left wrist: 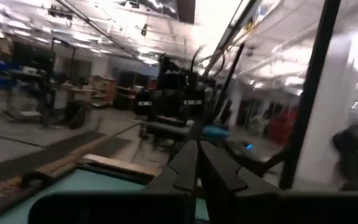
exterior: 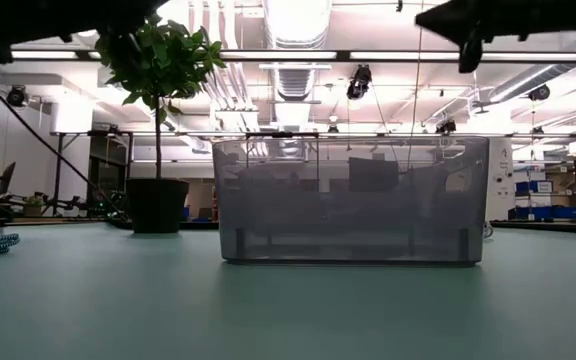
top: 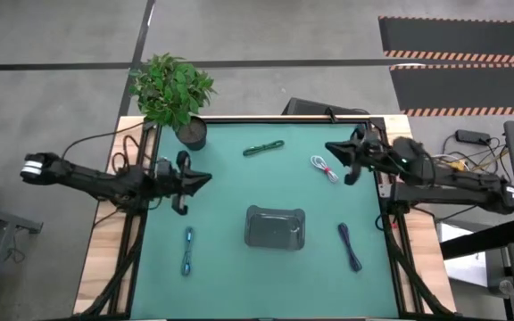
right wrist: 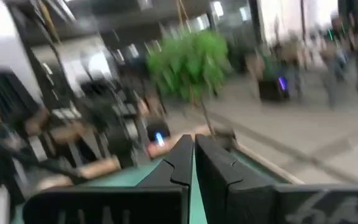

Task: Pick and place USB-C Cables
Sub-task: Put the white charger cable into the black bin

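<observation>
No cable is held: the left end effector [top: 205,178] and right end effector [top: 330,148] are closed and empty. The white-and-red cable [top: 325,168], just below the right one, is judged next, requiring opening and descent toward the cable.

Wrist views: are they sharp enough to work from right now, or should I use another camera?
Both wrist views are motion-blurred, showing the room past closed fingers; the high view is sharp, with the grey tray and all cables plain; the low view is clear but backlit by ceiling lights.
</observation>
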